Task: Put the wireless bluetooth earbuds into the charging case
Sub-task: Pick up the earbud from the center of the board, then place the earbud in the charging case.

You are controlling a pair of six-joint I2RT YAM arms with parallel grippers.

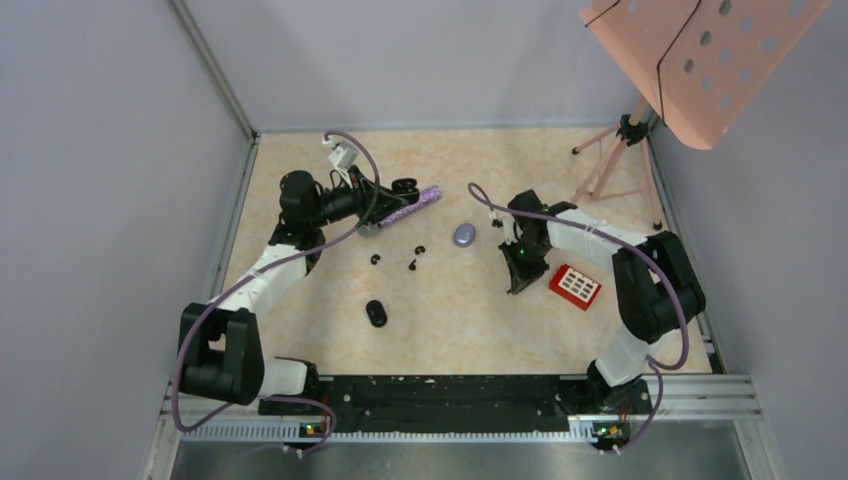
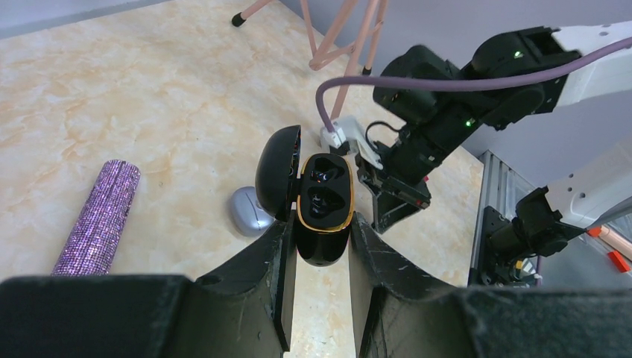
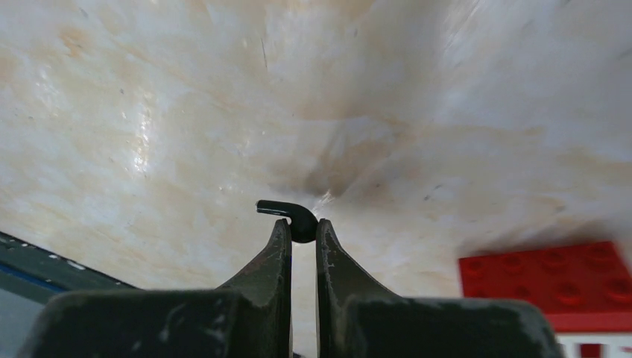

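Now the right gripper (image 3: 302, 227) is seen almost closed, its fingertips pinched on a black earbud (image 3: 287, 210). The bud's stem sticks out toward 9 o'clock in the right wrist view. The bud is held low over the table (image 3: 149, 112); whether it is clear of the surface cannot be told. A red brick (image 1: 575, 287) lies just beside this gripper at 3 o'clock in the top view.

The left gripper (image 2: 322, 224) is part closed on a black case (image 2: 325, 186), which is clamped by its sides and held off the table. Its lid (image 2: 277, 170) is swung open toward 9 o'clock and the gold-rimmed wells are turned toward the left wrist camera. Whether a well is already filled cannot be told.

In the top view the case is at about 10 o'clock from the right gripper, well apart from it, with a grey case (image 1: 464, 234) between them. Three loose buds (image 1: 412, 265) lie at 9 o'clock and a shut black case (image 1: 376, 313) at 8 o'clock. A purple microphone (image 1: 415, 205) rests beside the left gripper.

The step in hand is judged to be the pick-up of one bud, and insertion is not yet done. Next, the bud must be carried over to the case, its stem lined up with a free well, then pressed in and released. Little room for misalignment is expected.
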